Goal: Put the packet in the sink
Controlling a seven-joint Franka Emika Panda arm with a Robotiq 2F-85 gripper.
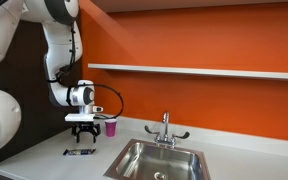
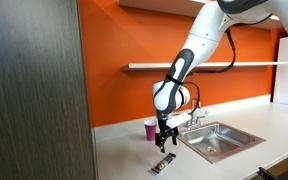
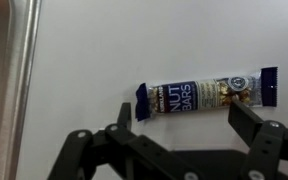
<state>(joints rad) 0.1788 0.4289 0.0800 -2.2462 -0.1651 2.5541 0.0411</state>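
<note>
The packet (image 3: 204, 95) is a flat oblong nut bar wrapper with dark blue ends, lying on the white counter. In both exterior views it is a small dark strip (image 1: 79, 153) (image 2: 164, 162) on the counter. My gripper (image 3: 184, 118) is open and empty, hovering just above the packet with a finger near each end (image 1: 83, 132) (image 2: 164, 138). The stainless steel sink (image 1: 159, 160) (image 2: 219, 140) with its chrome tap (image 1: 166, 128) lies beside it. Its rim shows at the left edge of the wrist view (image 3: 19, 60).
A small pink cup (image 1: 111, 127) (image 2: 150, 129) stands on the counter near the orange wall, close behind my gripper. A white shelf (image 1: 194, 70) runs along the wall above the sink. A dark grey panel (image 2: 34, 90) fills one side.
</note>
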